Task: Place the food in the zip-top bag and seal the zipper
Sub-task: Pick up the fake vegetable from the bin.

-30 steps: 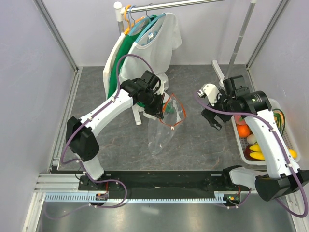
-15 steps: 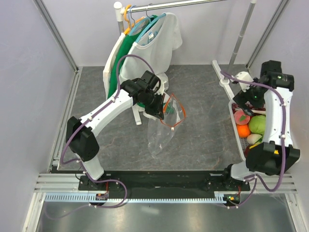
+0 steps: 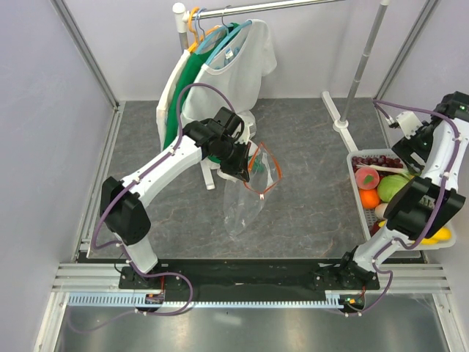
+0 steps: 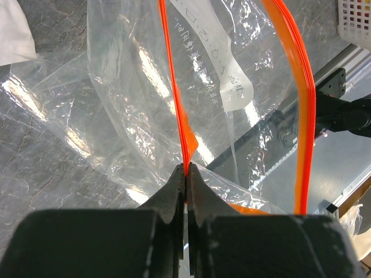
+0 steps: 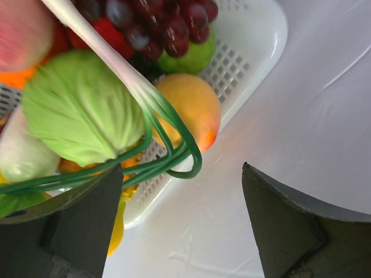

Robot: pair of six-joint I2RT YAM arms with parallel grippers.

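Note:
The clear zip-top bag [image 3: 244, 207] hangs from my left gripper [image 3: 247, 166], its bottom resting on the table. My left gripper [image 4: 186, 169] is shut on one side of the red-orange zipper [image 4: 174, 87]; the other side [image 4: 297, 87] bows away, so the mouth stands open. The food lies in a white basket [image 3: 360, 206] at the right: green cabbage [image 5: 81, 116], a long green onion [image 5: 145, 95], a mango [image 5: 188, 107], dark grapes [image 5: 151, 23], a yellow banana [image 5: 117, 229]. My right gripper [image 5: 182, 197] is open and empty above the basket's far corner; it also shows in the top view [image 3: 404, 144].
A clothes rack with shirts on hangers [image 3: 220, 66] stands behind the bag, with its base [image 3: 211, 176] next to my left gripper. A rack pole and foot [image 3: 338, 117] stand at the back right. The right wall is close beside the basket [image 5: 255, 52].
My right arm has swung from the table's middle to the far right, over the basket. My left gripper and the bag have not moved.

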